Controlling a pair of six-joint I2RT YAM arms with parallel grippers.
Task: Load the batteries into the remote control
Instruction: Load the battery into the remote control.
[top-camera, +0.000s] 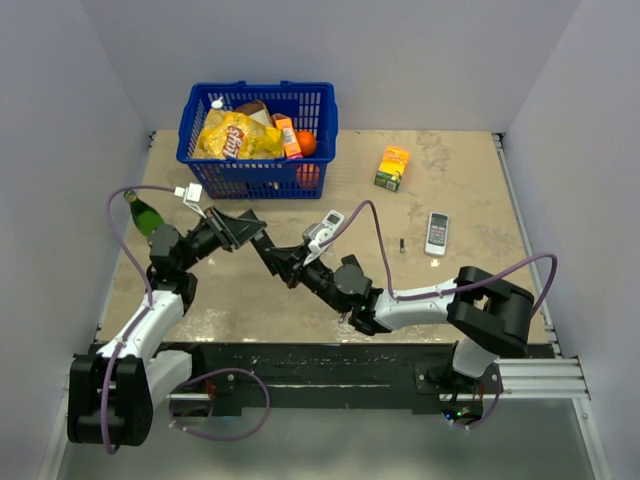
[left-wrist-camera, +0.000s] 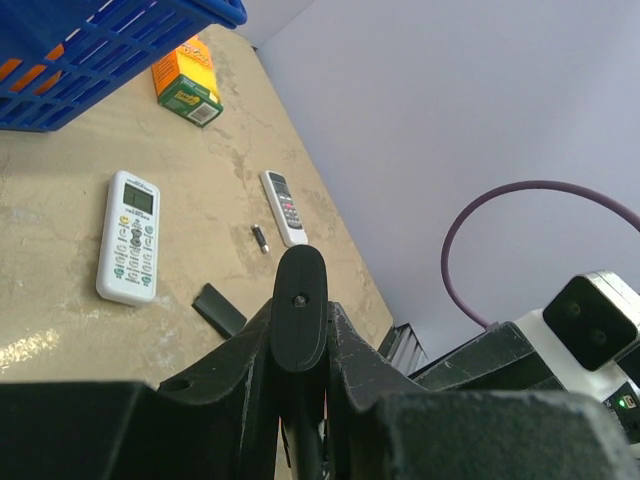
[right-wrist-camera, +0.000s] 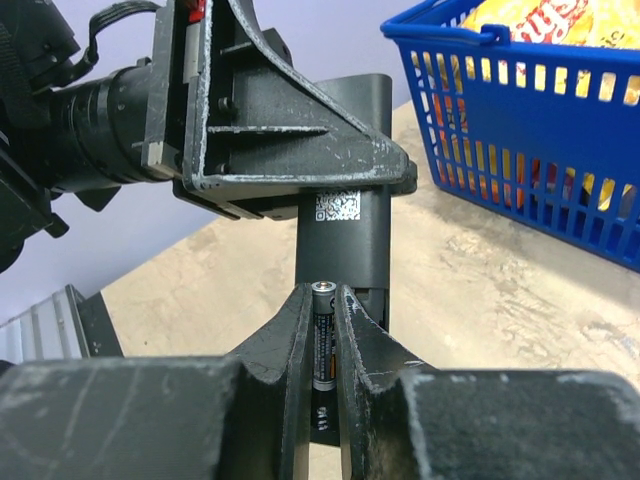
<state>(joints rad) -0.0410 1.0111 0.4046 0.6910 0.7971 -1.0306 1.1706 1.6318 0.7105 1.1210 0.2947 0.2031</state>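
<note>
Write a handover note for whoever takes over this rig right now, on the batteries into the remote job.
Left gripper: shut on the remote control, lifted off the table.
Right gripper: shut on one battery, right by the remote's back.
Second battery: loose on the table beside a white remote.
Done: remote and one battery picked up.
Left: seat this battery, then fetch and load the other.

Two batteries (right-wrist-camera: 322, 335) (left-wrist-camera: 260, 238), three remotes (right-wrist-camera: 345, 230) (left-wrist-camera: 128, 236) (left-wrist-camera: 283, 206), one basket (top-camera: 255, 172)
</note>
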